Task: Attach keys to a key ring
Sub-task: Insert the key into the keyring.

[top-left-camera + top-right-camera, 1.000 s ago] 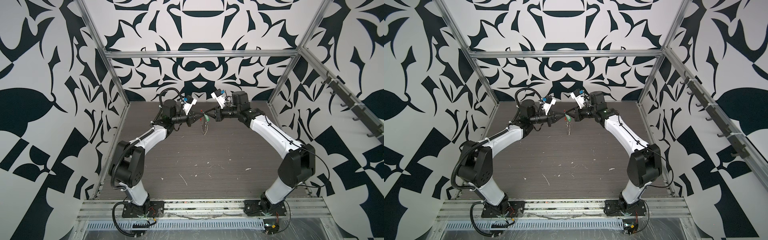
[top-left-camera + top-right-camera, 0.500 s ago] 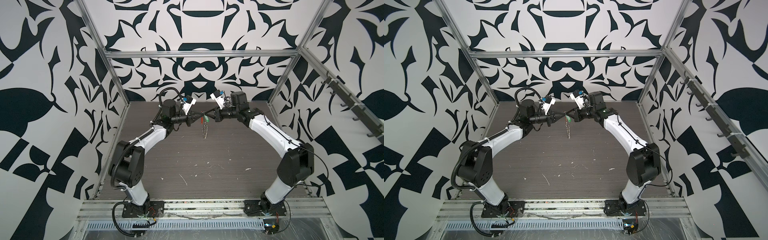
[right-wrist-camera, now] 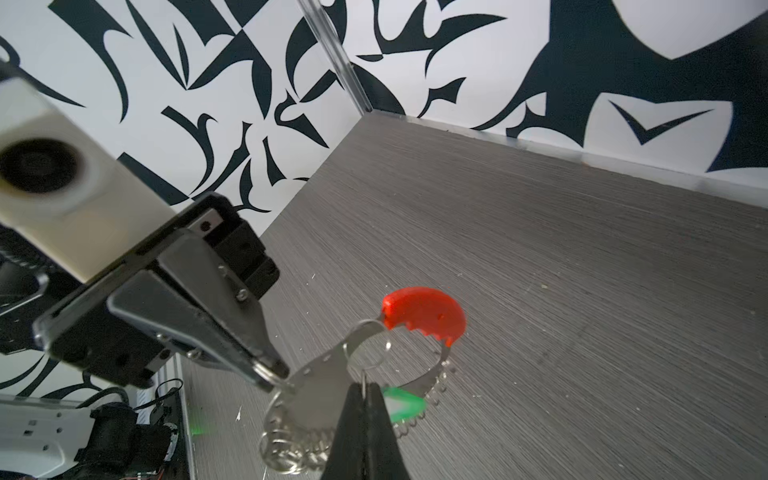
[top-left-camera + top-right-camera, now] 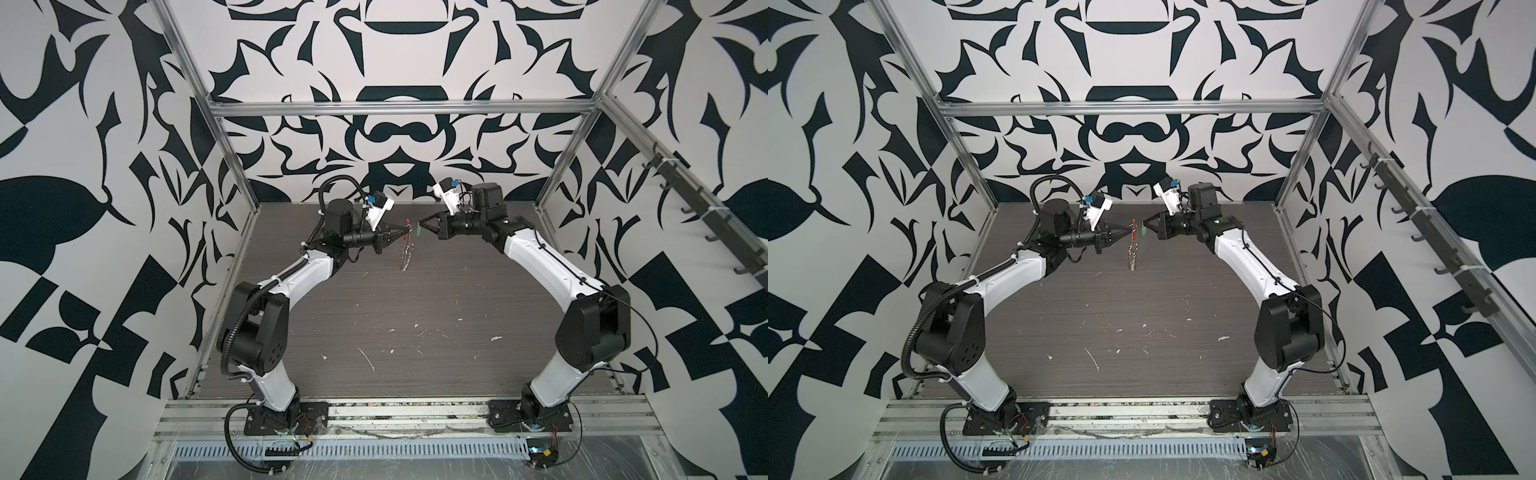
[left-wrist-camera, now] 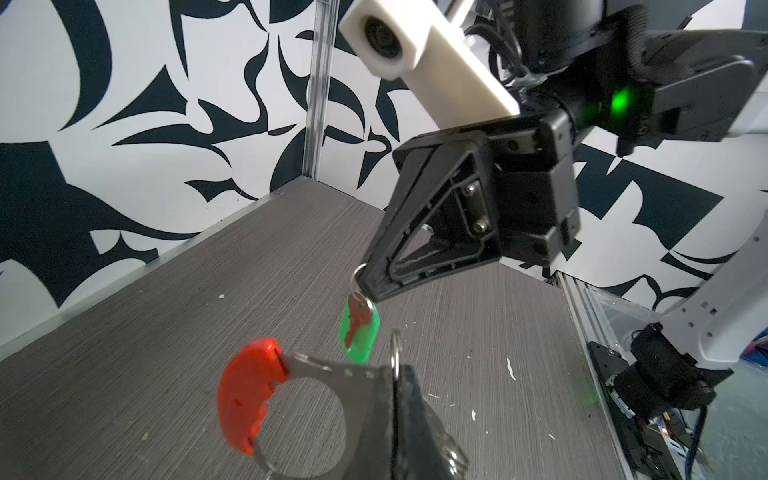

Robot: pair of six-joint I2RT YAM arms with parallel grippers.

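Black-and-white patterned walls on an aluminium frame close in a dark grey wood-grain table, its near half flecked with small white scuffs. Both arms reach from the near edge toward the far middle and meet almost tip to tip above the table. The left gripper points right, its jaws pressed together on the metal band of the key ring, which hangs from the tip clear of the surface. The loop's red segment sits near the top, and a cluster of small silver rings dangles from its lower part. The right gripper points left, just beside the left one. Its jaws are clamped on the little split ring of the green key tag, and the tag hangs down from that ring. In both top views the tag shows only as a green speck between the two tips, immediately right of the key ring. The tag is very close to the loop, but from these angles I cannot tell whether its split ring touches the band or is threaded onto it.
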